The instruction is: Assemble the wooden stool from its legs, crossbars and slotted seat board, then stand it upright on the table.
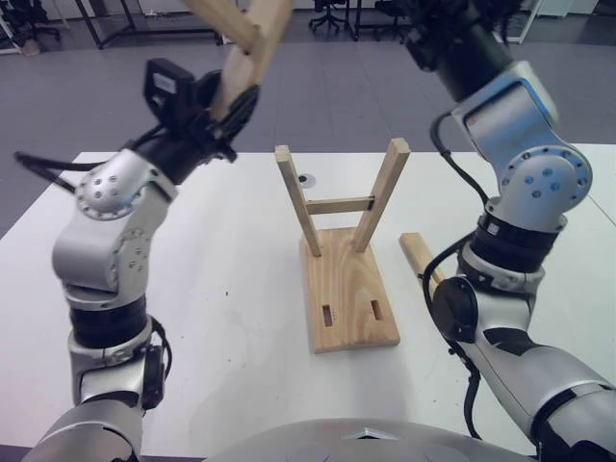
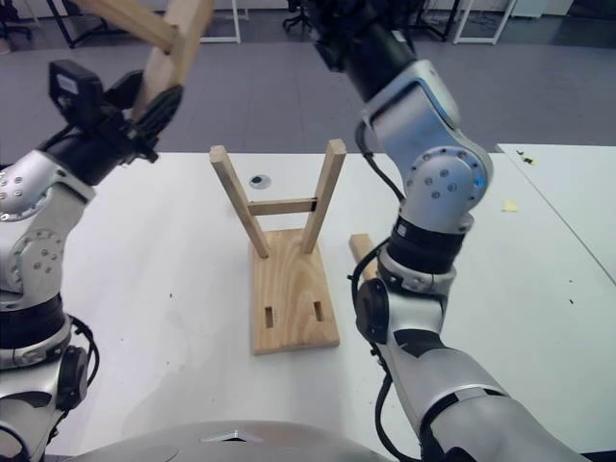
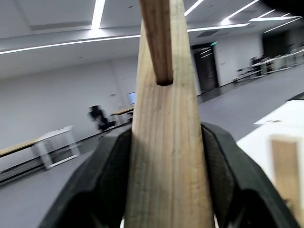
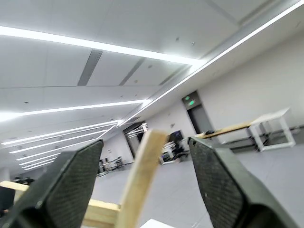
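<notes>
The slotted seat board [image 1: 348, 289] lies flat on the white table [image 1: 212, 289]. Two legs [image 1: 383, 192] joined by a crossbar [image 1: 339, 205] stand in its far slots. Its two near slots [image 1: 328, 315] are empty. My left gripper [image 1: 226, 106] is raised above the table's far left and is shut on a second leg-and-crossbar piece [image 1: 252, 43]. In the left wrist view its fingers [image 3: 109, 175] press both sides of that leg [image 3: 166, 156]. My right gripper [image 4: 145, 142] points up towards the ceiling and is open. A wooden leg [image 4: 140, 185] shows between its spread fingers without touching them.
A loose wooden piece [image 1: 421, 255] lies on the table to the right of the seat board, partly behind my right arm [image 1: 525, 183]. A small round fitting [image 1: 305, 179] sits in the tabletop behind the legs. Bare tabletop lies to the left of the board.
</notes>
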